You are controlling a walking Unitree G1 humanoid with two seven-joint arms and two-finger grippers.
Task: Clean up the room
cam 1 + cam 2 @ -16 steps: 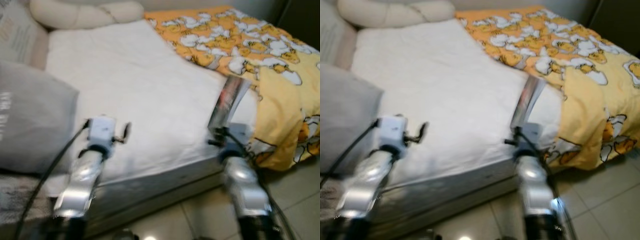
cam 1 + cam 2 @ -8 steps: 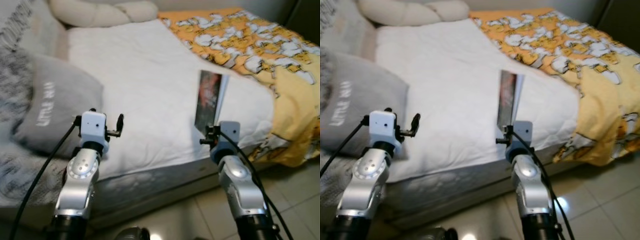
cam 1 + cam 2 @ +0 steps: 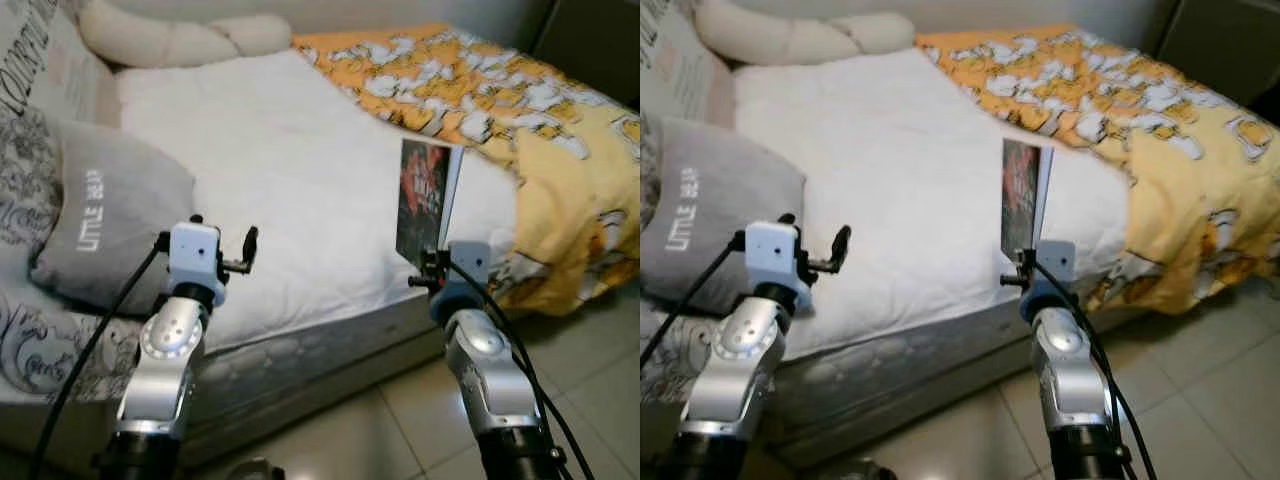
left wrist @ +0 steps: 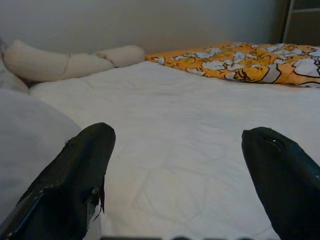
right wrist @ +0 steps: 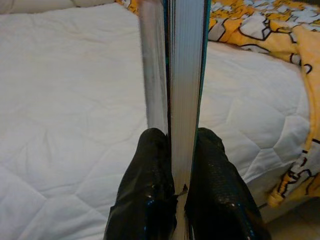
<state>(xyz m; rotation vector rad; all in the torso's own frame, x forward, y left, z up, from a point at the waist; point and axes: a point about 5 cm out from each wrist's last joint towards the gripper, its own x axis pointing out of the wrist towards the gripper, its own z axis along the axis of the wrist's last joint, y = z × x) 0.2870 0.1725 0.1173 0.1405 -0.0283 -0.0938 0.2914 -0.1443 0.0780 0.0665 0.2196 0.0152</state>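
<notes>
Shifted since a second ago is the camera's framing, not the goods: white bed with yellow duvet rumpled, grey pillow, book upright, pinched by raised right gripper, not yet stowed; left gripper level, spread, empty.

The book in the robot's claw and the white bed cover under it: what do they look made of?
The book, clamped upright in the right gripper, looks like paper with a glossy printed cover; stacked page edges show. The white bed cover seems matte quilted fabric, with stitched padding lines.
</notes>
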